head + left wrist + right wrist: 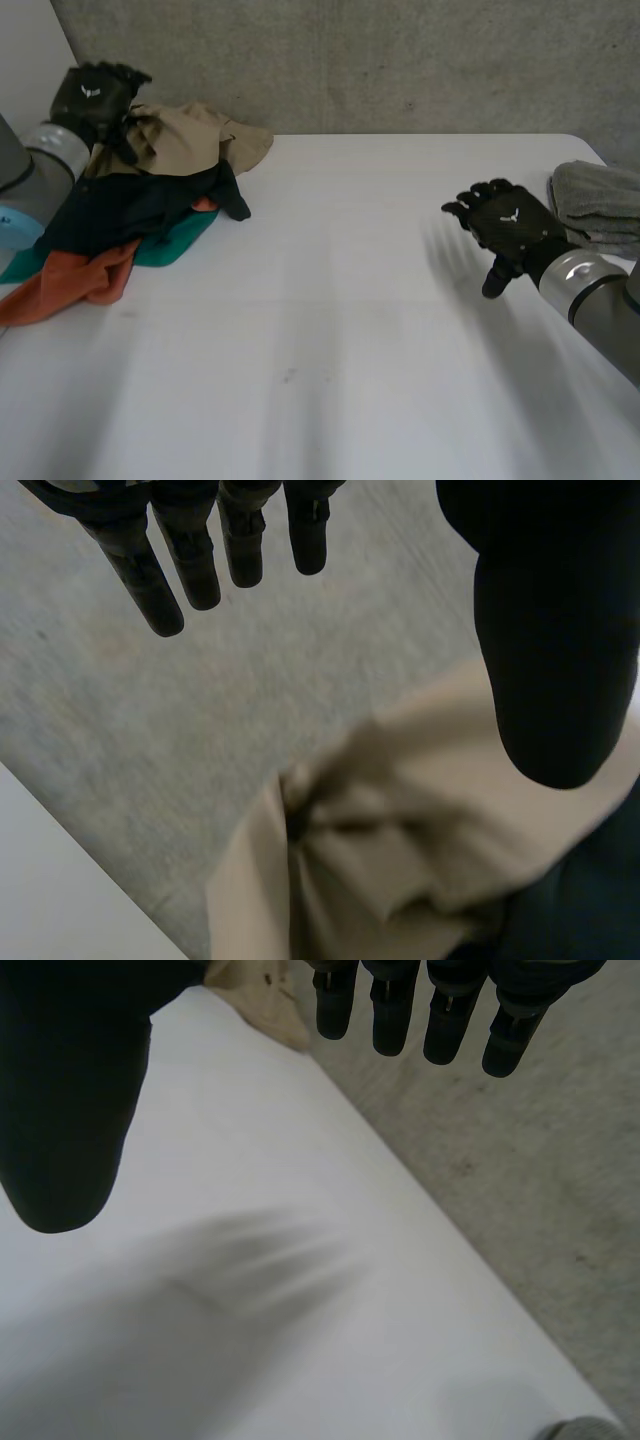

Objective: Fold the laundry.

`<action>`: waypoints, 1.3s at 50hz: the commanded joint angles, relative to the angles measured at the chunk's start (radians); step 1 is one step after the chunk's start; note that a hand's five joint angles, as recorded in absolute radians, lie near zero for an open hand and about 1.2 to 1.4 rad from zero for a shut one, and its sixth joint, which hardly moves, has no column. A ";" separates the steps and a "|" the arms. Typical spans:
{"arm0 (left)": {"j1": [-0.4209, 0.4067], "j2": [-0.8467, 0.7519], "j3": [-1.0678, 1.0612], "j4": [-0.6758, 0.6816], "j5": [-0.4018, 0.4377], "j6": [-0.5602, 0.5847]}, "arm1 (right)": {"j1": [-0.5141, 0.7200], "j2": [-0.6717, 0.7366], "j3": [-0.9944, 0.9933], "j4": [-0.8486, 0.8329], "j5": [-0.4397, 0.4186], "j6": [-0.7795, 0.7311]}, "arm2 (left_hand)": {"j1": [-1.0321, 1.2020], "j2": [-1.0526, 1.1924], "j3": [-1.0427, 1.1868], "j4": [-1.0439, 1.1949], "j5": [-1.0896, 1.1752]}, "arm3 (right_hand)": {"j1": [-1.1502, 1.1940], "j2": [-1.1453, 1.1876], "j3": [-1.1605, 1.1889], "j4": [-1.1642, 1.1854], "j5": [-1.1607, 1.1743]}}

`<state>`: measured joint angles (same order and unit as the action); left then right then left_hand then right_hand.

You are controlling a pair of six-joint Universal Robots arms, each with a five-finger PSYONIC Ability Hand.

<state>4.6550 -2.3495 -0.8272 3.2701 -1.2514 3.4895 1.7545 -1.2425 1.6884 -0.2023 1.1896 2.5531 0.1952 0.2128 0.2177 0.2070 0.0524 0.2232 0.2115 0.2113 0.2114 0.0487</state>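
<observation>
A heap of laundry lies at the table's far left: a tan garment (pixel 195 135) on top, a black one (pixel 140 205) below it, then a teal piece (pixel 175 245) and an orange one (pixel 75 285). My left hand (pixel 95 95) hovers open over the heap's back end, touching nothing. In the left wrist view its straight fingers (pixel 200 550) and thumb (pixel 555 650) hang above the tan garment (pixel 400 860). My right hand (pixel 510 232) floats open above bare table at the right; its fingers (pixel 440 1010) are straight, with nothing between them.
A folded grey towel (pixel 600 205) rests at the table's far right edge, just behind my right arm. The white table (pixel 330 330) stretches bare between the heap and my right hand. A grey concrete wall (pixel 380 60) runs behind it.
</observation>
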 commanded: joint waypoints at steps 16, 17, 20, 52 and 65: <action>-0.007 -0.245 0.258 0.175 -0.069 -0.107 | -0.020 0.000 0.117 -0.005 0.010 -0.008 | 1.201 1.183 1.179 1.189 1.169 | -0.049 -0.037 -0.037 -0.037 -0.049; -0.012 -0.211 0.240 0.190 -0.078 -0.131 | -0.020 0.000 0.117 -0.005 0.010 -0.008 | 1.201 1.183 1.179 1.189 1.169 | -0.049 -0.037 -0.037 -0.037 -0.049; -0.035 -0.064 0.142 0.256 -0.083 -0.227 | -0.021 0.000 0.117 -0.009 0.011 -0.005 | 1.201 1.183 1.179 1.189 1.169 | -0.049 -0.037 -0.037 -0.037 -0.049; -0.685 0.146 -0.277 0.274 -0.083 -0.573 | -0.175 -0.129 0.139 -0.022 0.010 0.171 | 1.201 1.183 1.179 1.189 1.169 | -0.049 -0.037 -0.037 -0.037 -0.049; -0.690 0.283 -0.329 0.178 -0.049 -0.546 | -0.170 -0.124 0.146 -0.025 0.018 0.174 | 0.277 0.259 0.254 0.265 0.245 | -0.049 -0.037 -0.037 -0.037 -0.049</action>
<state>3.9309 -2.2071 -1.1270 3.4627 -1.3070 2.9347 1.5795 -1.3687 1.8299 -0.2312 1.2050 2.7288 0.4549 0.4719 0.4747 0.4612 0.2808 0.2232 0.2120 0.2117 0.2114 0.0487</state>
